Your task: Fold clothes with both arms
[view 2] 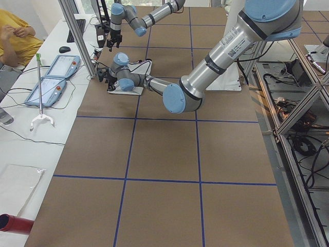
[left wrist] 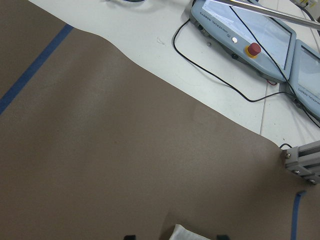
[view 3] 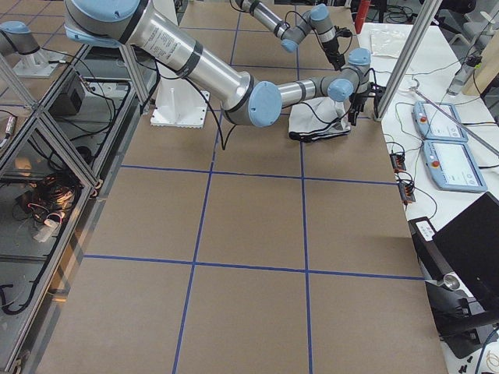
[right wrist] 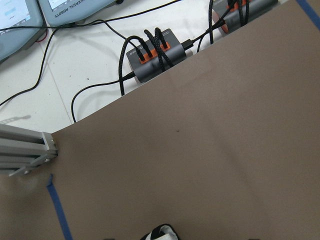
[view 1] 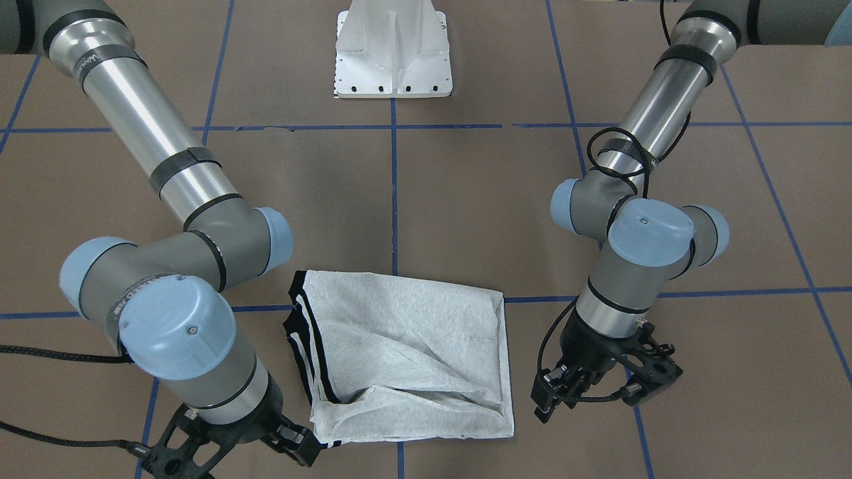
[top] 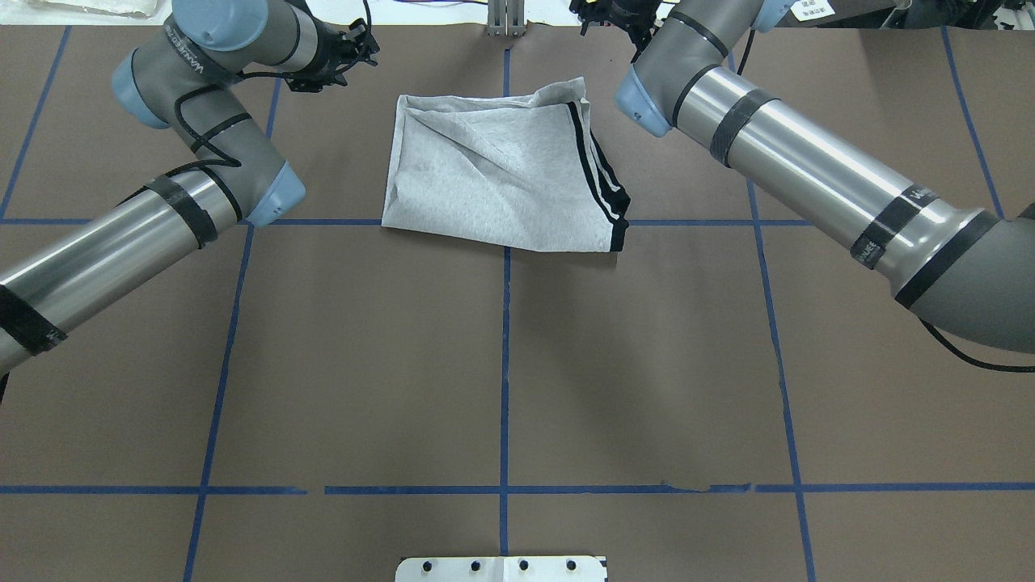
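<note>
Shirt (top: 493, 178) lay folded near the tabletop's far edge. The left gripper (view 1: 599, 392) and right gripper (view 1: 233, 452) stood apart-fingered and empty, so folding seemed nearly done.

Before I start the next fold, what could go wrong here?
The folded light grey T-shirt has loose, puckered layers along the edge nearest the grippers; a pinch may catch only the top layer, undoing the fold.
The black left gripper carries a slack black cable loop beside the cloth; it might snag.
The black right gripper crowds the striped corner and could nudge it.
</note>
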`<state>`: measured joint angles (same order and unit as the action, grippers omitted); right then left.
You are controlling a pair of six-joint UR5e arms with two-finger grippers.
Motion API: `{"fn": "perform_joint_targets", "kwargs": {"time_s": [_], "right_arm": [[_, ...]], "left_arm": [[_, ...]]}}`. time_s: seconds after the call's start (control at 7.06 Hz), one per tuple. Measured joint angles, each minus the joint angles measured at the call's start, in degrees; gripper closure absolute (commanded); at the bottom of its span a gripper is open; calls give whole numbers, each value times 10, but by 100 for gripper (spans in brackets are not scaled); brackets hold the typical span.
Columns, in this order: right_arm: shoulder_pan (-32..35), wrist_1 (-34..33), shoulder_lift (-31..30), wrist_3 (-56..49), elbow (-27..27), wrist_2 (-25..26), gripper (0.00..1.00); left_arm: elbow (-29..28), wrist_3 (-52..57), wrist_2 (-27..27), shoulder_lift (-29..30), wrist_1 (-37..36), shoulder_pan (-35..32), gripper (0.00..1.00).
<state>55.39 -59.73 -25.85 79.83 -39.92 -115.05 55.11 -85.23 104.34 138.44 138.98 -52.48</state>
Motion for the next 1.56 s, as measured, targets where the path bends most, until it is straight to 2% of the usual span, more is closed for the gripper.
{"fn": "perform_joint_targets", "kwargs": {"time_s": [0.14,0.28,0.42,0.71,0.99,1.27,1.56], "right_arm": [[6,-1,-9,-18,-7,-7,0],[8,-2,-35,-30,-40,-13,0],[7,-2,-65,-36,-79,-15,0],[4,-3,-96,-39,-126,-16,0],[6,-4,-116,-42,-147,-16,0],[12,-4,-132,-46,-161,-17,0],[15,-4,-148,-47,-174,-17,0]], "left_arm": [[3,25,5,-1,-1,-6,47],[7,42,13,-1,-2,-9,93],[14,47,20,1,-4,-7,100],[21,48,23,9,-4,23,100],[-1,57,21,49,-5,78,100],[-54,80,13,112,3,114,100],[-162,91,-20,168,75,130,100]]}}
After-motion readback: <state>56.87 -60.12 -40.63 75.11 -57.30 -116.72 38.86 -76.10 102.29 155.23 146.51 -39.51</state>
